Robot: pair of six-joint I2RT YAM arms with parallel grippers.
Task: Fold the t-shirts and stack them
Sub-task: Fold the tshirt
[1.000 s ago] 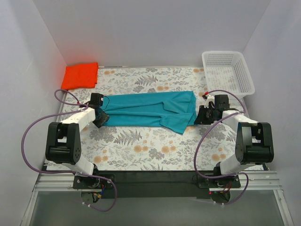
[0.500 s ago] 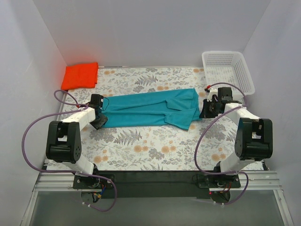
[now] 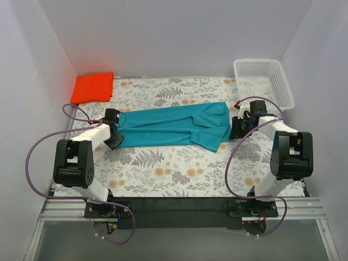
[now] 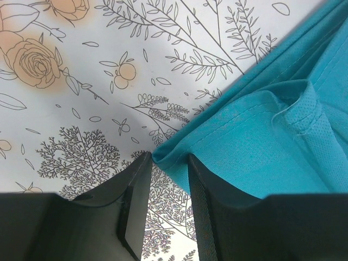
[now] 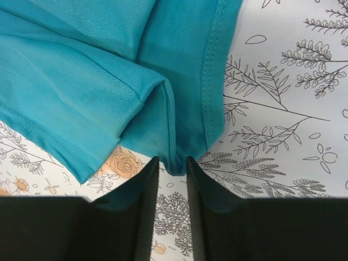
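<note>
The teal t-shirt (image 3: 174, 126) lies stretched out in a long folded strip across the middle of the flowered table. At its left near corner, my left gripper (image 3: 116, 141) (image 4: 169, 157) has its jaws close together, with the corner of the teal t-shirt (image 4: 261, 141) caught at their tips. My right gripper (image 3: 232, 132) (image 5: 173, 161) pinches a puckered fold at the right end of the teal t-shirt (image 5: 109, 81). Both grippers sit low, at table height. The orange-red t-shirt (image 3: 93, 87) rests folded in the far left corner.
A white mesh basket (image 3: 263, 81) stands at the far right corner, just behind the right arm. White walls close in the table on three sides. Purple cables loop beside both arms.
The right gripper has swung back and to the right, drawing the shirt's right end with it, so the strip lies straighter. The left gripper has barely moved.
</note>
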